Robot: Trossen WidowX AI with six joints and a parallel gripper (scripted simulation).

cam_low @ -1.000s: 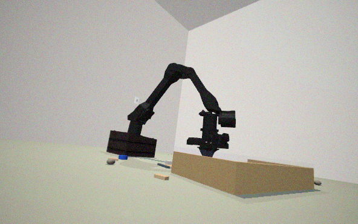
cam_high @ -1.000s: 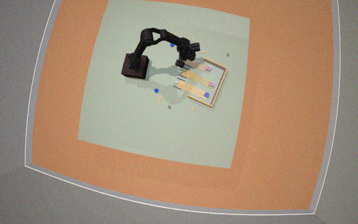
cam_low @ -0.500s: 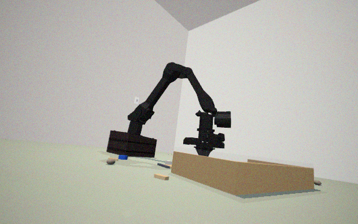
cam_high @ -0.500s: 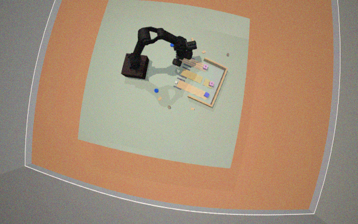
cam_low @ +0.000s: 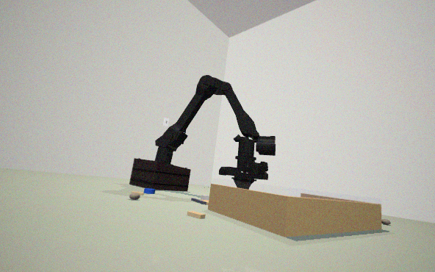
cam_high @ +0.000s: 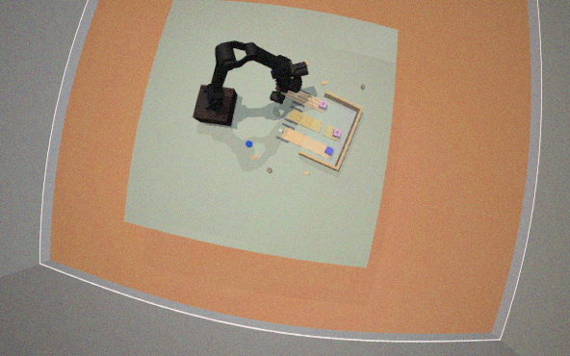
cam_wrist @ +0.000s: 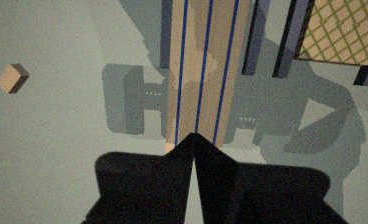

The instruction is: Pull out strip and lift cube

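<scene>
The gripper (cam_high: 287,90) (cam_low: 243,184) (cam_wrist: 194,137) points down with its fingertips together, nothing visible between them, over the near end of the blue-striped strip (cam_high: 306,99) (cam_wrist: 197,65). Whether the tips touch the strip cannot be told. This strip runs out past the ends of its dark guide rails (cam_wrist: 165,35) (cam_wrist: 256,37), and bare mat borders its protruding part on both sides. The pink cube (cam_high: 323,104) with a dark mark sits toward the strip's far end, near the open end of one side wall of the wooden frame (cam_high: 349,139) (cam_low: 289,213). The frame has walls on three sides; its open side faces the arm. Beside the striped strip, the lattice-patterned strip (cam_high: 304,120) (cam_wrist: 342,30) has a gap between it and a short piece (cam_high: 329,132), which carries a second marked pink cube (cam_high: 337,133). Beyond lies a plain strip (cam_high: 304,140) with a blue cube (cam_high: 329,150) at its far end, near the other side wall. A small wooden block (cam_wrist: 12,78) lies well apart from the striped strip's edge. A blue disc (cam_high: 248,143) (cam_low: 149,191) lies between the arm's base and the plain strip, outside the frame.
</scene>
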